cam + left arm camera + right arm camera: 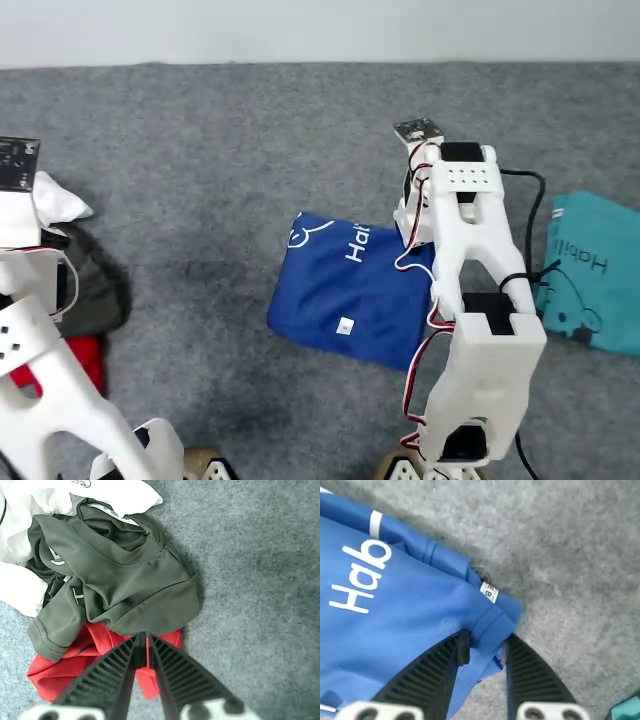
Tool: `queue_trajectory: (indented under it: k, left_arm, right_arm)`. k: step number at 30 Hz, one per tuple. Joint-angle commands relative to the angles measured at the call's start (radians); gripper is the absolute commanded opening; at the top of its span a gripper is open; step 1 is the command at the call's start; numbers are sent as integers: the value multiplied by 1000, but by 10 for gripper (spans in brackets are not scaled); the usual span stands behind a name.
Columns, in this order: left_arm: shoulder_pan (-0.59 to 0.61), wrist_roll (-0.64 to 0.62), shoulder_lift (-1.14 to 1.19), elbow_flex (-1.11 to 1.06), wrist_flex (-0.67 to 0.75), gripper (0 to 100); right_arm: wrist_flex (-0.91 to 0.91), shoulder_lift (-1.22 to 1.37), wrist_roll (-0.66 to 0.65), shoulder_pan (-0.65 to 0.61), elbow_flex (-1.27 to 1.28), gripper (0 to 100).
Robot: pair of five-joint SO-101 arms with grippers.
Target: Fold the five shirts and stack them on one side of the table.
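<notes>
The blue shirt point(340, 290) lies folded into a rough rectangle near the middle of the grey table point(220, 130), with its white lettering facing up and a small white tag showing on the edge nearest the arms' bases. The right arm stretches over the blue shirt's right-hand side. Its right gripper point(482, 647) sits at a folded corner of that shirt, one finger on each side of the hem. The cloth fills the gap between the fingers, and the gripper is closing on the corner, just beside a little white label sewn into the seam. To the right of the blue shirt and apart from it, a teal shirt point(595, 275) lies flat at the table's edge, with a cable from the right arm crossing its near side. Well to the left of the blue shirt, across a stretch of bare table, three more shirts lie in a loose, unfolded heap. A white shirt point(20, 585) is on the far side of the heap, a dark grey shirt point(130, 580) is crumpled over the middle, and a red shirt point(55, 675) pokes out from under it on the near side. The left gripper point(145, 647) hangs over this heap with its fingers pressed together and nothing between them, its tips above the spot where the dark grey shirt overlaps the red one.
</notes>
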State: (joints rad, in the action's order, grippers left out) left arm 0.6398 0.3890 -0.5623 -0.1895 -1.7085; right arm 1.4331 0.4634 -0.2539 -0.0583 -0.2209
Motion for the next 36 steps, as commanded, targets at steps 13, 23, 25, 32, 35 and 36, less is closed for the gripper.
queue_trajectory:
  k: [13,23,25,32,35,36]
  left_arm:
    - [6,6,-35,1,-8,14]
    - [6,5,-35,1,-8,14]
    - [6,5,-35,1,-8,14]
    - [6,5,-34,-1,-8,14]
    - [6,5,-34,-1,-8,14]
    - [6,5,-34,-1,-8,14]
  right_arm:
    - [-22,-85,-81,41,-127,9]
    - [-16,21,-157,87,-218,16]
    - [15,19,-153,81,-232,30]
    - [145,-53,-150,18,-296,204]
    - [226,-91,-149,-21,-308,186]
    - [259,-101,-144,-35,-310,184]
